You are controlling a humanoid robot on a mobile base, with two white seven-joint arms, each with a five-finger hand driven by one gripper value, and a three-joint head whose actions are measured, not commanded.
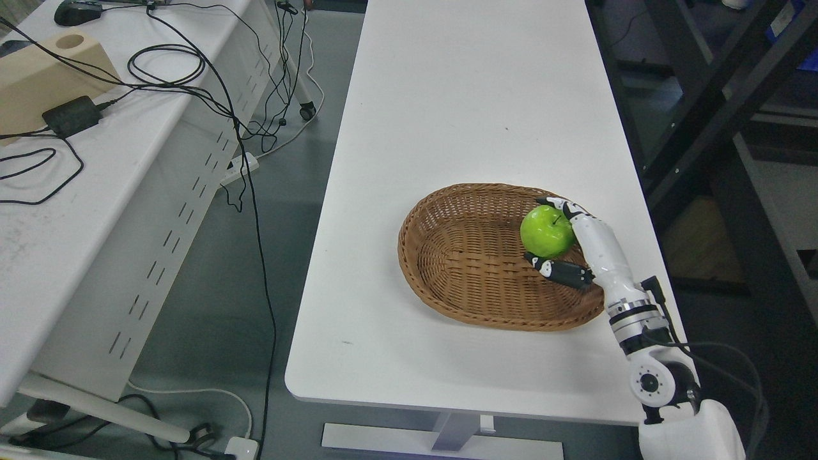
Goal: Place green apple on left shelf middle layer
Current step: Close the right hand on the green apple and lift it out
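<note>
green apple (546, 231) – glossy, stem up, in wicker basket (447, 255) | right robot hand (585, 239) – fingers wrapped around it

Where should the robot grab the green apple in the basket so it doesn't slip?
Around its widest middle, coming from the right. The round green apple sits upright, stem up, in the right part of the brown woven wicker basket. The right hand already cups it there, fingers behind and thumb in front. Opposite sides of a ball probably grip best, and the rim is close there.
</note>
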